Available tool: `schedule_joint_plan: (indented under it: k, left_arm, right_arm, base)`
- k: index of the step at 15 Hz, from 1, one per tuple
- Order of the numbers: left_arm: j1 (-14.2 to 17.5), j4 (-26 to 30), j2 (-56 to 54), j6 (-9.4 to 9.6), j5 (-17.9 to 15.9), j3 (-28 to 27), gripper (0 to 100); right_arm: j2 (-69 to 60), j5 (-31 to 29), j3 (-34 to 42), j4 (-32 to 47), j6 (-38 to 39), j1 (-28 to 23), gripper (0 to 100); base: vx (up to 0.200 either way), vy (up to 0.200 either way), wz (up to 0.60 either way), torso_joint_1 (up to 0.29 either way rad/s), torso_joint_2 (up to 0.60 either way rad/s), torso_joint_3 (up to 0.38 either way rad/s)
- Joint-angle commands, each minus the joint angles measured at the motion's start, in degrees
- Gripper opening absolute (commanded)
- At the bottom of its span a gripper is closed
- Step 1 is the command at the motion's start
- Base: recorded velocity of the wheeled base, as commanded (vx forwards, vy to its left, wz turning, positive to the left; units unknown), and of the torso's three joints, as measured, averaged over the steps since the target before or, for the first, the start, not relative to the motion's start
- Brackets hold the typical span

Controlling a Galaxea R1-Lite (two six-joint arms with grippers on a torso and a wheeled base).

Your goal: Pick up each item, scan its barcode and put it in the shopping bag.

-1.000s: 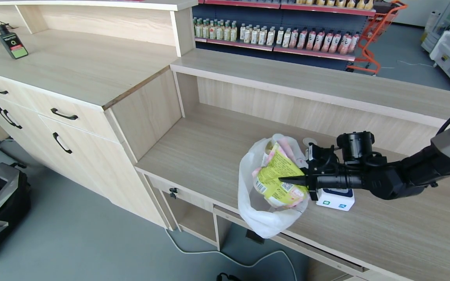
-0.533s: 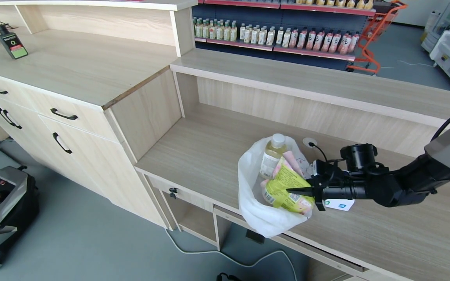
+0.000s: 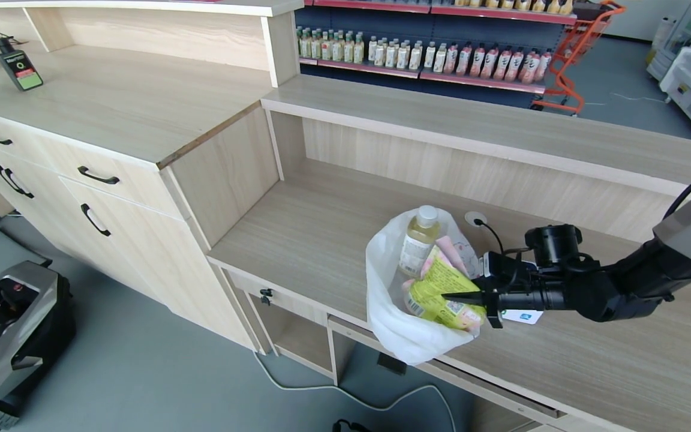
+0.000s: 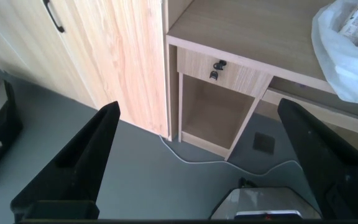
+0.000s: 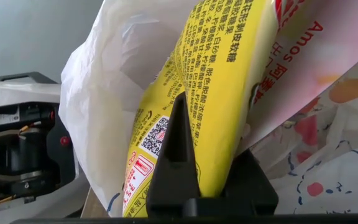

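A white plastic shopping bag (image 3: 390, 324) stands open near the front edge of the lower counter (image 3: 321, 228). Inside it are a clear bottle with a white cap (image 3: 418, 240) and a pink and yellow snack packet (image 3: 438, 288). My right gripper (image 3: 466, 296) reaches into the bag's mouth from the right and is shut on the yellow packet (image 5: 222, 93), which sits low between the bag's walls (image 5: 104, 124). My left gripper (image 4: 197, 168) hangs open over the floor in front of the counter, holding nothing, with the bag (image 4: 347, 56) far off.
A small white scanner box (image 3: 522, 315) sits on the counter just behind my right gripper, partly hidden. A cable hole (image 3: 475, 218) lies behind the bag. A taller counter (image 3: 111, 102) with drawers rises to the left. Bare counter extends right of the arm.
My right gripper has come down with the yellow packet, from above the bag's mouth to inside it. The bottle behind it has come into sight.
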Motion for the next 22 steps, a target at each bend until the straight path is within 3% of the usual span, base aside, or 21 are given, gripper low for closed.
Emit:
schedule_joint_plan:
  k: [1, 3, 4, 9, 14, 17, 22]
  left_arm:
    - [0.0, 0.0, 0.0, -0.02, 0.0, 0.0, 100]
    - [0.0, 0.0, 0.0, -0.11, 0.0, 0.0, 100]
    - [0.0, 0.0, 0.0, -0.02, 0.0, 0.0, 100]
    - [0.0, 0.0, 0.0, -0.02, 0.0, 0.0, 100]
    - [0.0, 0.0, 0.0, -0.02, 0.0, 0.0, 100]
    - [0.0, 0.0, 0.0, -0.11, 0.0, 0.0, 100]
    - [0.0, 0.0, 0.0, -0.02, 0.0, 0.0, 100]
  right_arm:
    - [-0.4, 0.0, 0.0, 0.0, 0.1, 0.0, 0]
    - [-0.6, 0.1, 0.1, 0.0, 0.1, 0.0, 0]
    - [-0.7, 0.1, 0.1, 0.0, 0.1, 0.0, 100]
    - [-5.5, 0.7, 1.9, 0.5, 2.2, 0.2, 100]
    - [-25.9, 0.1, 12.2, 0.4, 15.5, 0.0, 100]
    - [-36.7, -0.9, 17.7, 0.2, 16.9, -0.7, 100]
    - [-48.1, -1.6, 19.2, 0.4, 19.6, -13.6, 100]
  base:
    - [0.0, 0.0, 0.0, 0.0, 0.0, 0.0]
    - [0.0, 0.0, 0.0, 0.0, 0.0, 0.0]
    - [0.0, 0.0, 0.0, 0.0, 0.0, 0.0]
    - [0.0, 0.0, 0.0, 0.0, 0.0, 0.0]
    - [0.0, 0.0, 0.0, 0.0, 0.0, 0.0]
    - [0.0, 0.0, 0.0, 0.0, 0.0, 0.0]
    - [0.0, 0.0, -0.36, 0.0, 0.0, 0.0]
